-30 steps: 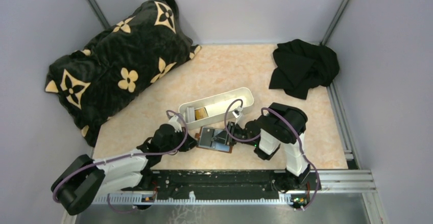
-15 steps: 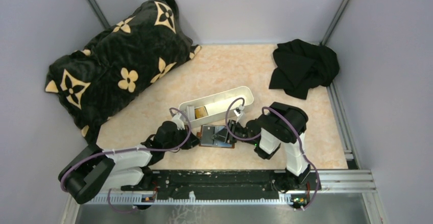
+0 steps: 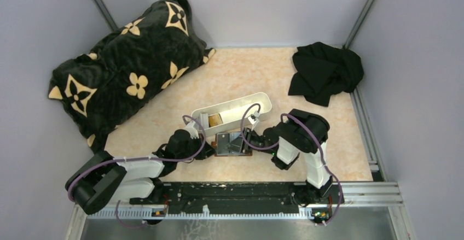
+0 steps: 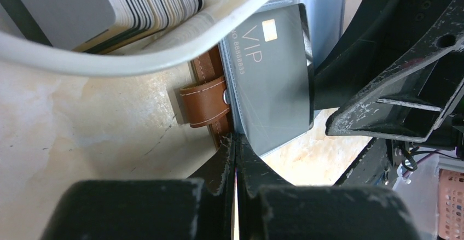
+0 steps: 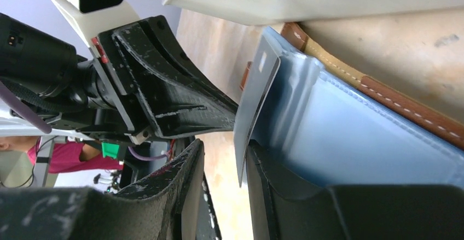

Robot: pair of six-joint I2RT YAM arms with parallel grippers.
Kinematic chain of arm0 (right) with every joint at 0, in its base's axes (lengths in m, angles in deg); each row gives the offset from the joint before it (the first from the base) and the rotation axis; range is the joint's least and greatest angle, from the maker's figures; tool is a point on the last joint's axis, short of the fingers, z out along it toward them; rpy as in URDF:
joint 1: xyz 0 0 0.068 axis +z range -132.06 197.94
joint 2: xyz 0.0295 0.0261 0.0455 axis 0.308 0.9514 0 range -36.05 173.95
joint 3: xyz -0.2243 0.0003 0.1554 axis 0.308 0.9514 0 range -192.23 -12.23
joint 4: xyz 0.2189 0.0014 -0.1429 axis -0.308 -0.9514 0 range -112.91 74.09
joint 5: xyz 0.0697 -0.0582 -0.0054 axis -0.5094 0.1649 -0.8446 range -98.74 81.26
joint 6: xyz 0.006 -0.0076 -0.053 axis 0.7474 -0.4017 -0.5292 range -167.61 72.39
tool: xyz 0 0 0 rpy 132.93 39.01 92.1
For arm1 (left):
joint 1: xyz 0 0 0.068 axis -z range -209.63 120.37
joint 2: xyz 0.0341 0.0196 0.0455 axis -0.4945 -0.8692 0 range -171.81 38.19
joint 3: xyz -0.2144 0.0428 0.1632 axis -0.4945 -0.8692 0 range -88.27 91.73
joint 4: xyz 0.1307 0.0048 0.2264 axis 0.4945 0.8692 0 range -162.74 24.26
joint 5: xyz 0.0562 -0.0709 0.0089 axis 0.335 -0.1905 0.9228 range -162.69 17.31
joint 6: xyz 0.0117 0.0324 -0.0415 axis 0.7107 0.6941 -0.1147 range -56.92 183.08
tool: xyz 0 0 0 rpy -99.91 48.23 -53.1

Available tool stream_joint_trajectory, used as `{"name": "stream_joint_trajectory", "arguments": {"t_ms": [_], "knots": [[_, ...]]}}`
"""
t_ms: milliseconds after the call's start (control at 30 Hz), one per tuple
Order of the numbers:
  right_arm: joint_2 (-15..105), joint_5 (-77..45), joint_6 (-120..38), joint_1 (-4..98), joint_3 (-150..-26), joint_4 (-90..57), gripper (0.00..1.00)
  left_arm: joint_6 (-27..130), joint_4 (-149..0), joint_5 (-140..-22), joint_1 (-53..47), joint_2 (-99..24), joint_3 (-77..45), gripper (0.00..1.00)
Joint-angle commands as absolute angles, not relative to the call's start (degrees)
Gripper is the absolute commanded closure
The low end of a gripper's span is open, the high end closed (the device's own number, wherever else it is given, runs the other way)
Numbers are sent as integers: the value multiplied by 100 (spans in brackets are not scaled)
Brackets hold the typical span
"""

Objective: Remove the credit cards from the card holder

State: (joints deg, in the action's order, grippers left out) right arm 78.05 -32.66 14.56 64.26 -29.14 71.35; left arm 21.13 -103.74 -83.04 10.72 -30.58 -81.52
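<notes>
On the mottled peach tabletop (image 3: 164, 125), just in front of the long white plastic tray (image 3: 265, 104), the card holder (image 3: 232, 144) lay open between my two arms. My left gripper (image 4: 234, 141) had its scuffed black fingers pressed together on the holder's brown leather edge. It sat right beside the stitched snap strap (image 4: 205, 100), and only a hairline of light showed between the fingers.

A credit card (image 4: 273, 76) stood partly out of a glossy blue-grey pocket. It was smooth matte grey with rounded corners, a small gold chip and the letters VIP.

Seen from my right wrist, the card's thin edge rose tilted from the pocket into the gap of my right gripper (image 5: 224, 150). Those jaws were slightly spread around it. The card lay close against one finger (image 5: 273, 196), though I could not tell whether it touched.

Inside the tray, a dense stack of thin cards (image 4: 158, 5) stood on edge. A crumpled black cloth (image 3: 325, 70) lay at the far right corner, and a plush black cushion (image 3: 126, 65) with cream flowers at the far left.
</notes>
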Motion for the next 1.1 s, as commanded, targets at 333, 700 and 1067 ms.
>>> {"name": "stream_joint_trajectory", "arguments": {"t_ms": [333, 700, 1067], "knots": [[7626, -3479, 1313, 6476, -2995, 7623, 68, 2170, -10125, -8321, 1097, -3106, -8153, 98], [7591, -3510, 1248, 6236, -2706, 7617, 68, 2098, -10034, -8341, 1088, -2933, -8096, 99], [7560, -3558, 1289, 5965, -2289, 7945, 78, 2105, -10073, -8385, 1080, -3010, -8031, 99]]}}
